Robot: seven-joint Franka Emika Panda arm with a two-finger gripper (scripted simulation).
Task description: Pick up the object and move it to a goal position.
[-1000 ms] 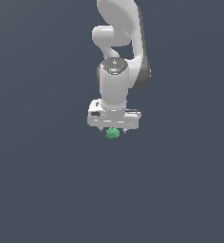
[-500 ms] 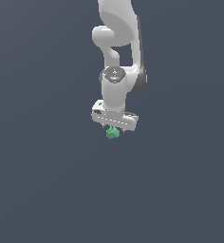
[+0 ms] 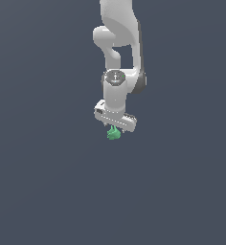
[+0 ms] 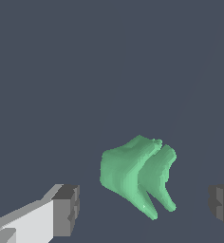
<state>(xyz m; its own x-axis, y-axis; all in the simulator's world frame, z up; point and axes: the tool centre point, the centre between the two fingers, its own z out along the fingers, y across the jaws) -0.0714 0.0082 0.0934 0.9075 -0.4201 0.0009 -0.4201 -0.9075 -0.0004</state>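
The object (image 3: 114,134) is a small bright green lumpy blob that sits just under the white hand in the exterior view. In the wrist view the object (image 4: 135,176) lies between my two fingers, with a gap on each side of it. My gripper (image 3: 115,131) is open around it and points straight down. One grey fingertip (image 4: 66,209) and the other fingertip (image 4: 223,206) stand apart from the blob and do not touch it. The blob is narrower than the span between the fingers.
A flat, plain dark grey surface (image 3: 48,191) fills both views. The white arm (image 3: 118,43) rises above the hand towards the top of the exterior view. No other objects or markers show.
The hand has twisted about its vertical axis, so its bar now slopes down to the exterior view's right. The green object has stayed in the same place under it.
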